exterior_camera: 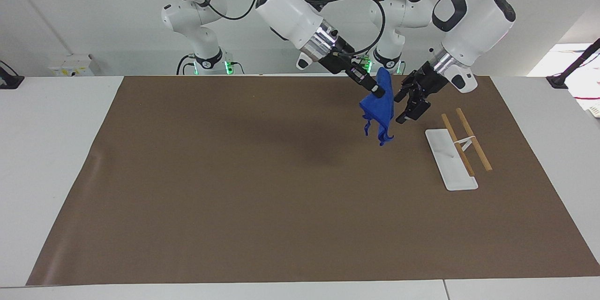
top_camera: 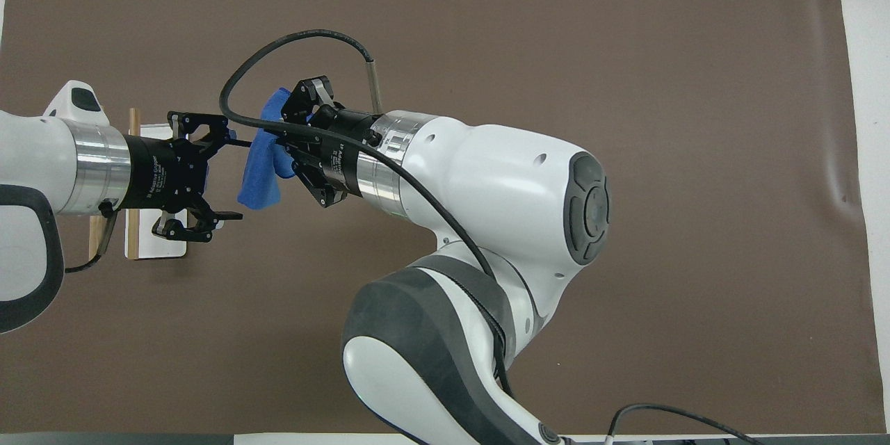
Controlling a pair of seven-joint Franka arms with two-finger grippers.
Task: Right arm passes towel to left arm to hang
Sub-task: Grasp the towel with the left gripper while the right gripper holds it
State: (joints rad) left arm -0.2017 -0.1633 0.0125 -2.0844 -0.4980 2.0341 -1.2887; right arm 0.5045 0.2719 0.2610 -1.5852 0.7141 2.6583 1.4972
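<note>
My right gripper [exterior_camera: 376, 90] is shut on the upper part of the blue towel [exterior_camera: 378, 111], which hangs bunched in the air over the brown mat. In the overhead view the right gripper [top_camera: 281, 146] and the towel [top_camera: 257, 177] show the same hold. My left gripper [exterior_camera: 406, 105] is open, level with the towel and close beside it on the left arm's side. In the overhead view its [top_camera: 233, 177] spread fingers point at the towel's edge. I cannot tell whether they touch the cloth.
A rack with a white base plate [exterior_camera: 451, 161] and two wooden rods [exterior_camera: 473, 145] stands on the brown mat [exterior_camera: 234, 173] at the left arm's end, under the left gripper's wrist in the overhead view [top_camera: 156, 243].
</note>
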